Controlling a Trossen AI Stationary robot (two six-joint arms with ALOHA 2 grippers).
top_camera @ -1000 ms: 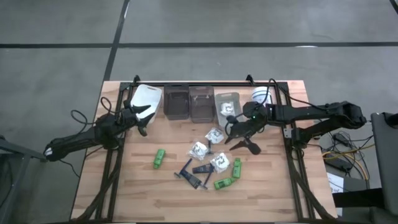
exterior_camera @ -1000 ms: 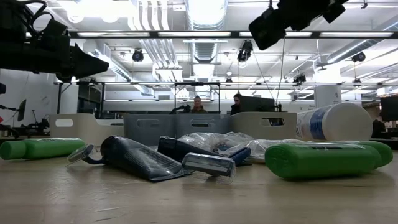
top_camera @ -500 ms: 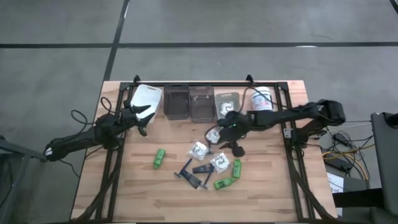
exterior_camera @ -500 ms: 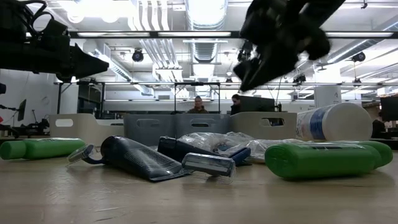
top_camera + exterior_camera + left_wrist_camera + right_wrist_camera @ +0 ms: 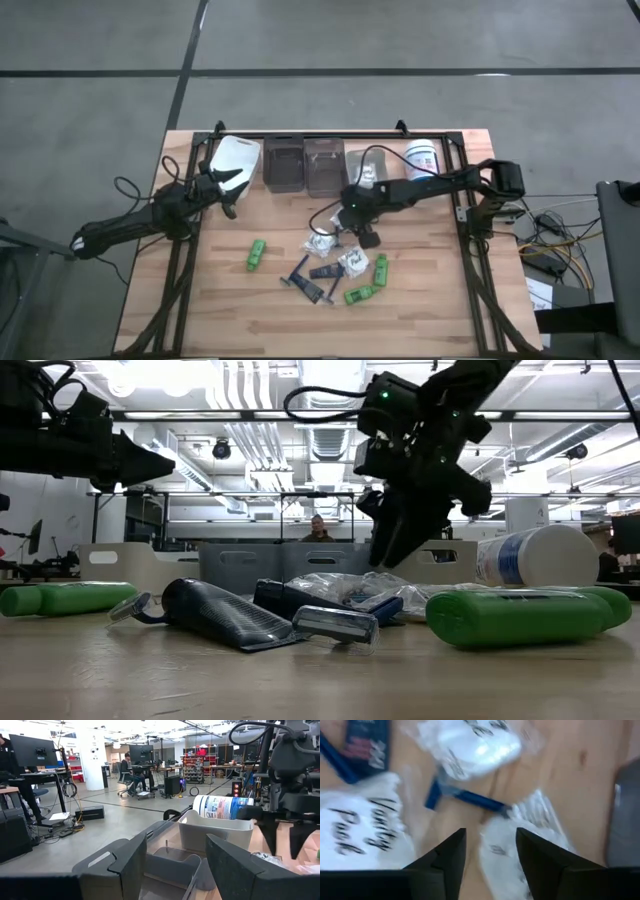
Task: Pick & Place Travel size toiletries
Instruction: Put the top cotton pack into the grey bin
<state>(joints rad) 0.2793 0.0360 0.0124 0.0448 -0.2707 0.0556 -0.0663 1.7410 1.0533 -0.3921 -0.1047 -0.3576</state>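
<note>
The right gripper [image 5: 352, 212], fingers apart and empty, hangs over a clear packet [image 5: 520, 837] in the pile mid-table: the reach step, I judge. Next it must lower and close. The left gripper [image 5: 228, 190] (fingers apart) waits near the white bin [image 5: 236, 160]. The wooden table [image 5: 430, 310] stands in a workshop.

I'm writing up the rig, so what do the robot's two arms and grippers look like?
Both arms are dark, slim and jointed, each ending in a gripper of two flat black fingers: the left gripper and the right gripper. Black cables loop along both arms, and a small green light glows near the right wrist.
</note>
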